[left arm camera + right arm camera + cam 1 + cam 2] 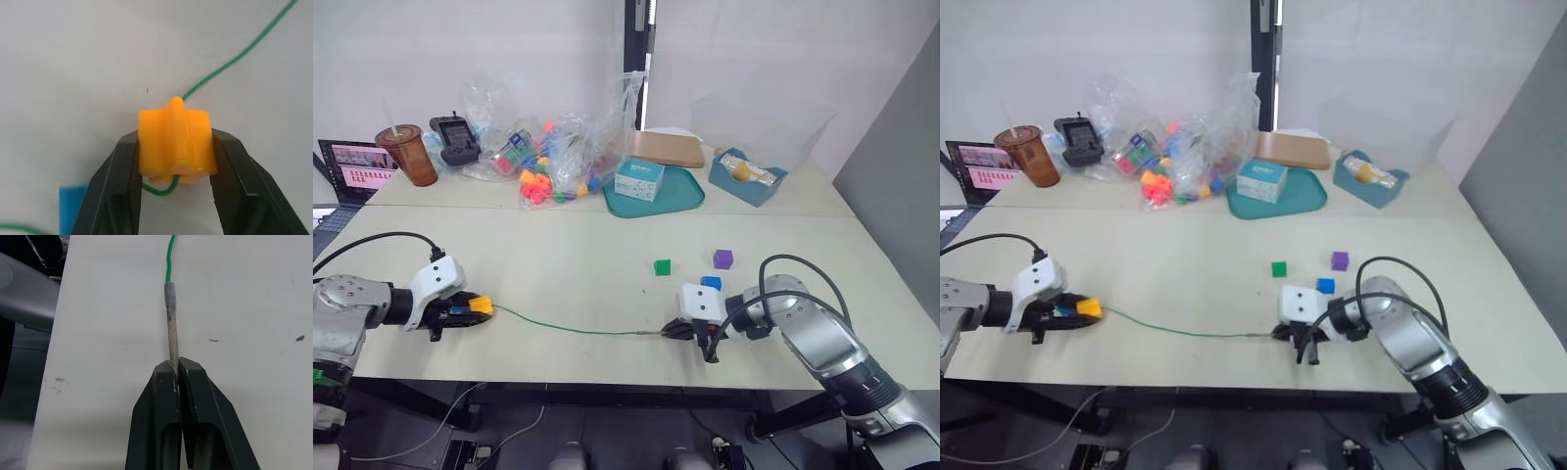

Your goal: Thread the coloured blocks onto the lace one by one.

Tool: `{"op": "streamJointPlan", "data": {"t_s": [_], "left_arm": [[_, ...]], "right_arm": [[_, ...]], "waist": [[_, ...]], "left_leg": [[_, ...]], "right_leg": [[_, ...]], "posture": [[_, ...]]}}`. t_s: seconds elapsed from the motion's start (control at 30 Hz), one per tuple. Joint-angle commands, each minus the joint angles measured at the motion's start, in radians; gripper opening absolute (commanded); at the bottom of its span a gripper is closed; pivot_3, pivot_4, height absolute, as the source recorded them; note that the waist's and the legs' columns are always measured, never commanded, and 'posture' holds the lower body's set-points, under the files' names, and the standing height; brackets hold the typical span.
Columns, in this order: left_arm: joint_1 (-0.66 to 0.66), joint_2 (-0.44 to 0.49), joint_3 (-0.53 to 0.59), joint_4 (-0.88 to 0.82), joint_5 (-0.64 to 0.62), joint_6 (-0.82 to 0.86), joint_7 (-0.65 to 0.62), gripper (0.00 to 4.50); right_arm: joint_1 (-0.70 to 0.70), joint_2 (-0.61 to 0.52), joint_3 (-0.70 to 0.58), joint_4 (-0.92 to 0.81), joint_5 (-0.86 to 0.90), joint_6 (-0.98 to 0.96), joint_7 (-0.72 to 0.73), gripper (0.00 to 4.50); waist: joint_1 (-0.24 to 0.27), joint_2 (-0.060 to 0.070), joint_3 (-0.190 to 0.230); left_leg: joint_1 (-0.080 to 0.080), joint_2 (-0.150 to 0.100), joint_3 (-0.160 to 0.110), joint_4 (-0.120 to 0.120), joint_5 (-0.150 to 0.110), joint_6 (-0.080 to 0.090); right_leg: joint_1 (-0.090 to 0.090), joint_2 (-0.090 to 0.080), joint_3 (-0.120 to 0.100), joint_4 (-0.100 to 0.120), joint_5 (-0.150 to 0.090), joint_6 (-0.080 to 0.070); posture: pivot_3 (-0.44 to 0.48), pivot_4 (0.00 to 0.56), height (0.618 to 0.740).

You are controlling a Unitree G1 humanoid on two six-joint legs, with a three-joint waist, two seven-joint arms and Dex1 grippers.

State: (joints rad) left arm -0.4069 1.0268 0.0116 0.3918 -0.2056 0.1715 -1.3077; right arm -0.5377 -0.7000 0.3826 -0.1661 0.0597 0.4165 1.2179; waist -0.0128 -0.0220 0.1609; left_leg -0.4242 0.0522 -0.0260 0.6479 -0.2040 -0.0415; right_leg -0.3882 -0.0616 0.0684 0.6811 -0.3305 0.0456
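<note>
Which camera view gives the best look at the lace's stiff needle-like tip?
The right wrist view: the stiff grey-brown tip of the thin green lace runs straight out of the right claw, which is shut on it, with the cord joint visible. In the eye views the tip is a short dark sliver on the table by that claw.

The left arm reaches in from the near left edge of the desk [607, 294], forearm low and roughly level, and its left pincer [470, 309] points right with both black fingers [122, 186] pressed against opposite sides of the orange-yellow block [176, 142], through which the lace [568, 328] runs. The right arm comes in from the near right, elbow bent and wrist turned so the right pincer [677, 333] points left along the near edge. Its two fingers [161, 401] are closed together, pinching the stiff dark tip [171, 328] of the lace between them.
</note>
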Motion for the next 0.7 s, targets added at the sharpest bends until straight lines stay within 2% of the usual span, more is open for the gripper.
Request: {"op": "streamJointPlan", "data": {"t_s": [0.03, 0.07, 0.2, 0.33, 0.47, 0.57, 0.7], "left_arm": [[-0.002, 0.014, 0.038, -0.094, -0.031, 0.053, 0.005, 3.01], [-0.009, 0.016, 0.037, -0.125, -0.039, 0.078, 0.002, 3.33], [0.001, 0.017, 0.017, -0.281, -0.100, 0.211, -0.035, 3.33], [0.047, -0.039, -0.024, -0.439, -0.123, 0.270, -0.004, 3.33], [0.055, -0.226, -0.118, -0.581, -0.129, 0.293, 0.108, 3.33], [0.025, -0.373, -0.190, -0.574, -0.080, 0.264, 0.201, 3.33], [0.019, -0.468, -0.245, -0.512, -0.043, 0.208, 0.242, 3.33]], "right_arm": [[-0.023, 0.006, -0.003, -0.005, 0.001, -0.010, 0.001, 0.00], [-0.027, 0.010, -0.001, -0.004, 0.001, -0.007, 0.001, 0.00], [-0.031, 0.022, 0.007, -0.010, -0.002, 0.002, -0.004, 0.00], [-0.026, 0.028, 0.012, -0.021, -0.007, 0.010, -0.005, 0.00], [-0.026, 0.023, 0.020, -0.022, -0.012, 0.012, -0.005, 0.00], [-0.024, 0.025, 0.031, -0.026, -0.018, 0.013, -0.010, 0.00], [-0.029, 0.031, 0.043, -0.031, -0.023, 0.018, -0.010, 0.00]], "waist": [[-0.002, 0.000, 0.000], [-0.005, 0.000, 0.000], [-0.007, 0.000, 0.000], [-0.005, 0.000, 0.000], [0.002, 0.000, 0.000], [0.007, -0.001, 0.000], [-0.004, -0.001, 0.000]], "left_leg": [[0.000, 0.000, 0.000, 0.000, 0.000, 0.000], [0.000, 0.000, 0.000, 0.000, 0.000, 0.000], [0.000, 0.000, 0.000, -0.001, 0.000, 0.000], [0.000, 0.000, 0.000, -0.001, 0.000, 0.000], [0.000, 0.000, 0.000, 0.000, 0.000, 0.000], [-0.001, 0.000, 0.000, 0.003, 0.000, 0.000], [0.000, 0.000, -0.001, 0.003, 0.000, 0.000]], "right_leg": [[0.000, 0.000, 0.000, 0.000, 0.000, 0.000], [0.000, 0.000, 0.000, 0.000, 0.000, 0.000], [0.000, 0.000, 0.000, 0.001, 0.000, 0.000], [0.000, 0.000, 0.000, 0.000, 0.000, 0.000], [0.000, 0.000, 0.000, 0.000, 0.000, 0.000], [0.001, 0.000, 0.000, 0.000, 0.000, 0.000], [0.001, 0.000, 0.001, 0.001, 0.000, 0.000]], "posture": [[0.000, 0.150, 0.740], [0.000, 0.150, 0.740], [0.000, 0.150, 0.740], [0.000, 0.150, 0.740], [0.000, 0.150, 0.740], [0.000, 0.150, 0.740], [0.000, 0.150, 0.740]]}}
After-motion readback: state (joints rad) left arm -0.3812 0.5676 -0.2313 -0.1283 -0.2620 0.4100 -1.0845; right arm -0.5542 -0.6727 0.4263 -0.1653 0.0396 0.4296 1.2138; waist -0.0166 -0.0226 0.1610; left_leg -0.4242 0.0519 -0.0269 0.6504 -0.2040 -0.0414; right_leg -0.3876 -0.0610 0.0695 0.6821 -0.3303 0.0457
